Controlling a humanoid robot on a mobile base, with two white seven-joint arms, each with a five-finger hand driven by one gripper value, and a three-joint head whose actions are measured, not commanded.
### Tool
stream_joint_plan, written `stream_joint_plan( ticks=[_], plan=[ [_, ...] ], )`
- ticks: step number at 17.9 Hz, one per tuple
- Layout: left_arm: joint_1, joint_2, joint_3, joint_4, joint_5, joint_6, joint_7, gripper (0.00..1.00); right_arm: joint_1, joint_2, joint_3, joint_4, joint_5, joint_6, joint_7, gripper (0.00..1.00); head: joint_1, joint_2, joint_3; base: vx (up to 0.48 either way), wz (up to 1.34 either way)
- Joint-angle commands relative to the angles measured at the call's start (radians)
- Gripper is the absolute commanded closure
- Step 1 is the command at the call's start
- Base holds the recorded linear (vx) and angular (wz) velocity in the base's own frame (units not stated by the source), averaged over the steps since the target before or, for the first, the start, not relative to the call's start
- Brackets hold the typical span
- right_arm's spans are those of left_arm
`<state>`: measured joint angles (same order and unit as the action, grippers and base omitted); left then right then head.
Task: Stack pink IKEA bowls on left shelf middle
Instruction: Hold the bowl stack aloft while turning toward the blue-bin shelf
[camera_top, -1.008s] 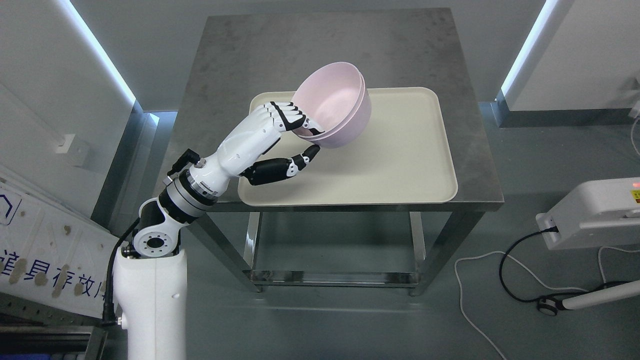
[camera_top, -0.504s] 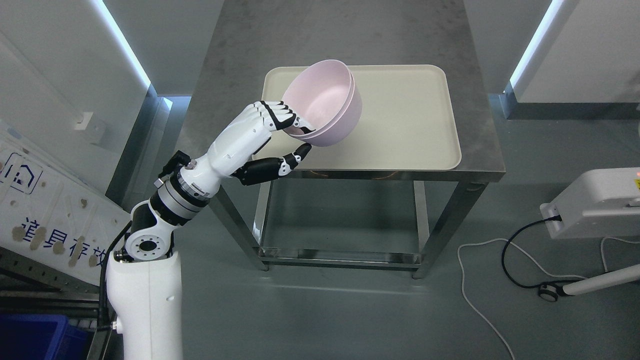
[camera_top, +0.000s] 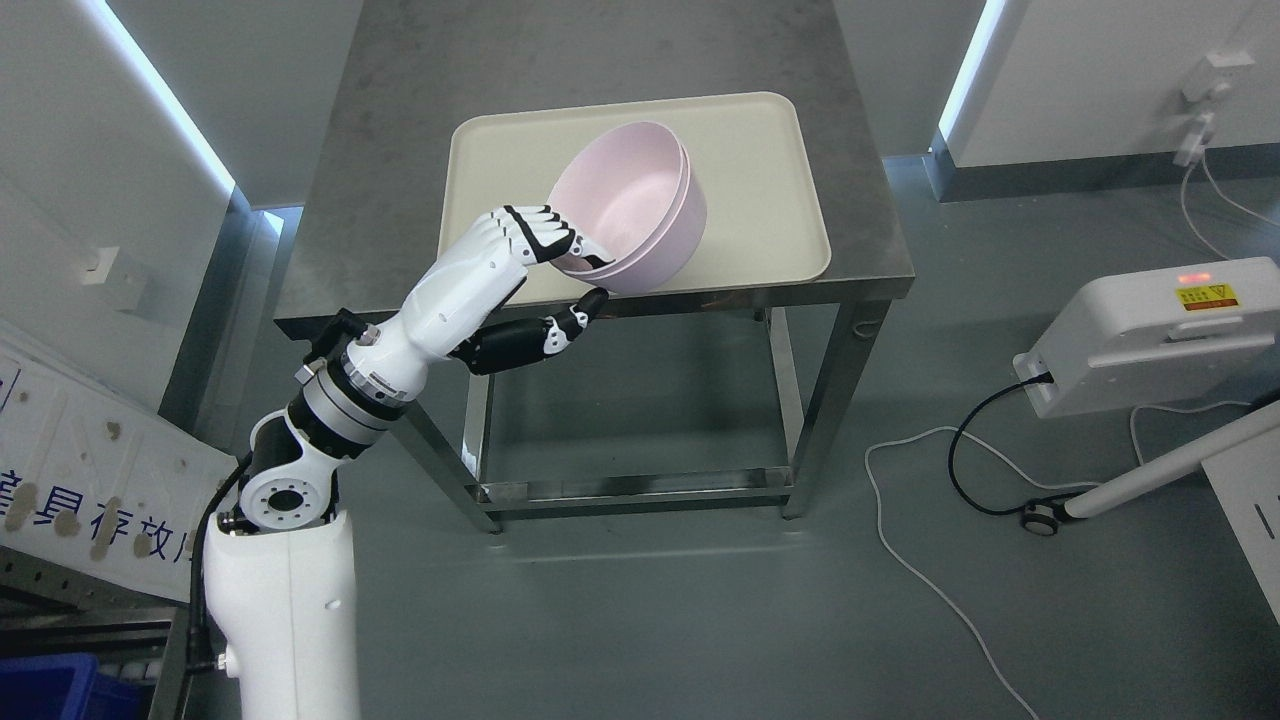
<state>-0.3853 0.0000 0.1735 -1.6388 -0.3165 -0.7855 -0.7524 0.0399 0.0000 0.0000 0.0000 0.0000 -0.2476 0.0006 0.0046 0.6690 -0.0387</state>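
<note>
Head view: left hand (camera_top: 545, 275) grips nested pink bowls (camera_top: 630, 220), fingertips hidden.

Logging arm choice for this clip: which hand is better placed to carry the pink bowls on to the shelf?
Left. The left hand already grips the nested pink bowls by their near rim, tilted above the tray. No right arm is in view.

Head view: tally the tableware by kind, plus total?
Pink bowls: 2, nested, tilted, held by the left robot hand
Cream tray: 1, on the steel table
Total: 3
</note>
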Motion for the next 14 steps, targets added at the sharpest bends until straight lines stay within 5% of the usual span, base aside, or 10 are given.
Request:
stream_joint_plan(
  ticks=[1,14],
  plan=[
    [0.005,0.017,0.02,-0.006,0.0,0.0,-0.001,0.98,0.0,-0.017,-0.005,-0.017,-0.002,0.001,-0.001,0.0,0.0,0.0,0.0,-0.135,-0.14],
    [0.02,0.017,0.023,-0.006,0.008,0.0,0.001,0.97,0.0,-0.017,-0.005,-0.017,-0.002,0.001,-0.001,0.0,0.0,0.0,0.0,-0.183,0.01]
  ],
)
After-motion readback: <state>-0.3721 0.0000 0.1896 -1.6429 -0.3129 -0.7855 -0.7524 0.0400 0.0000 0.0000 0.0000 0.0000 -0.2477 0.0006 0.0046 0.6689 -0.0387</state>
